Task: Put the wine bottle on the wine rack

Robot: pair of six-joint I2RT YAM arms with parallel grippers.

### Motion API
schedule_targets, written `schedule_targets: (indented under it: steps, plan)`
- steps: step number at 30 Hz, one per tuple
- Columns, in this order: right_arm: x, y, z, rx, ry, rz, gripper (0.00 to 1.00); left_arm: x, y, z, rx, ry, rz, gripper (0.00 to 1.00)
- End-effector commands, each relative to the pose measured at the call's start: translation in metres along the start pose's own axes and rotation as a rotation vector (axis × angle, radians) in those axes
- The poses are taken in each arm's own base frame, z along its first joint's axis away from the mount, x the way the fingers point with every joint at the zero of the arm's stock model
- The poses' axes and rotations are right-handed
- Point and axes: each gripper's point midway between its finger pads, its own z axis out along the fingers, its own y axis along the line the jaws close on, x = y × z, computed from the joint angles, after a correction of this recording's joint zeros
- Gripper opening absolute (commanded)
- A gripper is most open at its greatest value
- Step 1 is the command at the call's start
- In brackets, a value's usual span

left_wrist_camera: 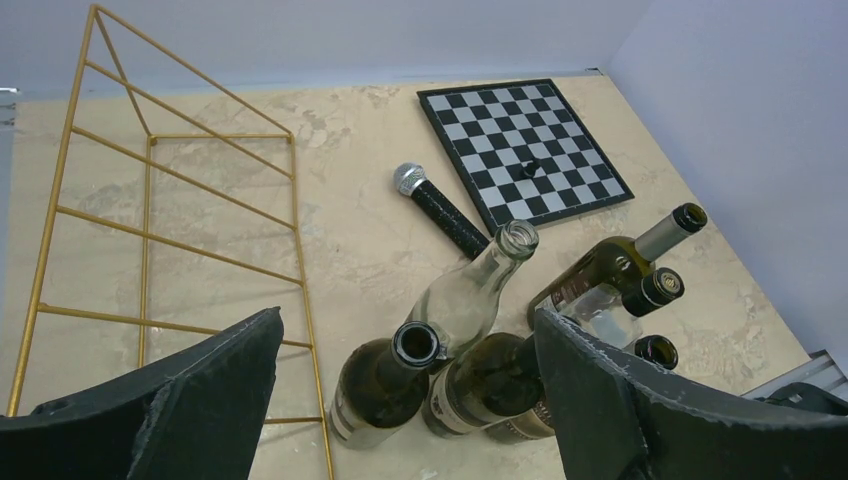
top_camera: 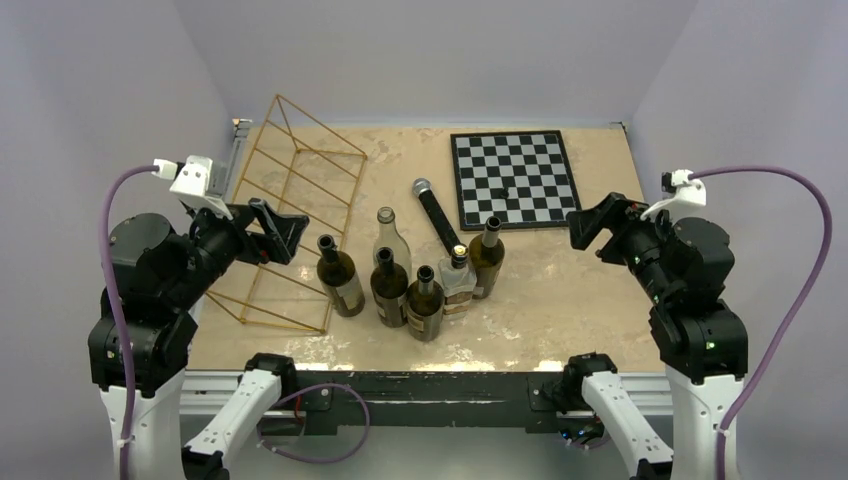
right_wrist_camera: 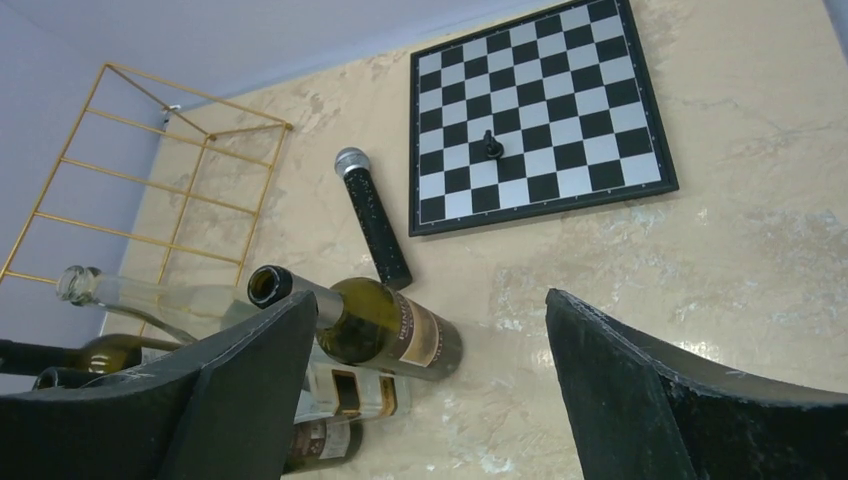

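Top external view: left gripper (top_camera: 283, 231) and right gripper (top_camera: 591, 228) both gape wide, empty, and the wine bottle (top_camera: 341, 281) (slick, heavy, breakable glass) probably wants gripping mid-body.

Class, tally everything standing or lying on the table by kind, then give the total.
Bottles: 6
Wine rack: 1
Chessboard: 1
Microphone: 1
Chess piece: 1
Total: 10
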Motion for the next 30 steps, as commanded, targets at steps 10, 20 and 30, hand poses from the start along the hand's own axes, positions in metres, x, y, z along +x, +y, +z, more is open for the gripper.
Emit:
schedule_targets:
  steps: [10, 20, 30]
  plan:
    - [-0.003, 0.021, 0.002, -0.123, 0.004, -0.03, 0.94, 0.005, -0.033, 0.01, 0.223, -0.009, 0.015, 0.99]
    - [0.002, 0.033, 0.002, -0.199, 0.014, -0.035, 0.92, 0.029, -0.038, 0.021, 0.305, 0.049, 0.039, 0.99]
    - [0.011, 0.029, 0.013, -0.184, 0.057, -0.018, 0.92, 0.096, -0.001, 0.059, 0.217, 0.183, 0.038, 0.92]
